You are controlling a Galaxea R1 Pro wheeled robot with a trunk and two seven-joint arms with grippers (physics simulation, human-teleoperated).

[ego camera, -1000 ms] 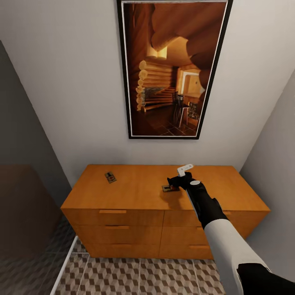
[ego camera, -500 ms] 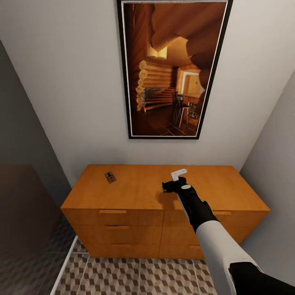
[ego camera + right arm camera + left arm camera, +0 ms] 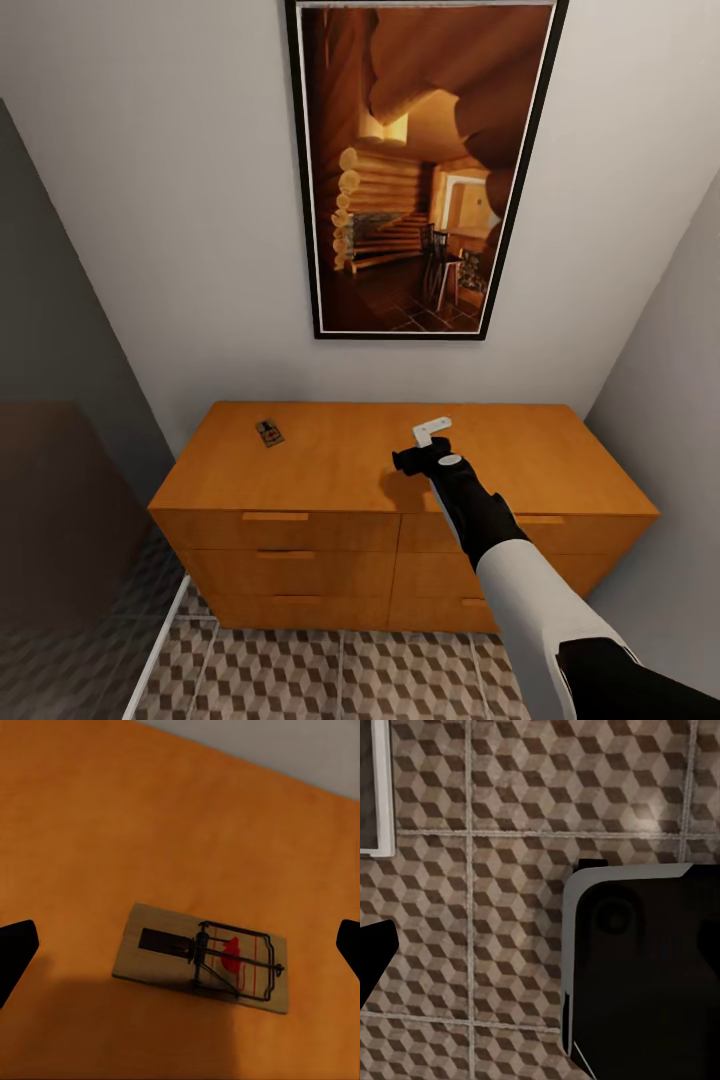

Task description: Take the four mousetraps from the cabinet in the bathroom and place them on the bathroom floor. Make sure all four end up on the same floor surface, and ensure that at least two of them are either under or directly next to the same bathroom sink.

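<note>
Right gripper (image 3: 408,462) hangs over the middle of the cabinet (image 3: 340,470) top, its fingers spread wide and holding nothing; in the right wrist view the two dark fingertips (image 3: 16,952) sit at opposite edges with a mousetrap (image 3: 201,955) lying flat on the orange wood between them, untouched. From the head, that trap is hidden under the gripper. A second mousetrap (image 3: 269,432) lies well apart, toward the cabinet's back left corner. That makes two traps to count; each is a tan board with dark wire and a red spot.

Around the cabinet stand pale grey walls (image 3: 160,200), a large framed picture (image 3: 420,170) of a log interior hanging above, cut off at its top. Below the drawer fronts runs the cube-patterned floor (image 3: 340,675).

Left gripper points down at that floor (image 3: 510,795); one dark fingertip (image 3: 373,952) shows at the edge, and a large black body with a pale rim (image 3: 645,975), probably part of the robot, blocks much of the tiles, so I cannot tell how far it is opened.
</note>
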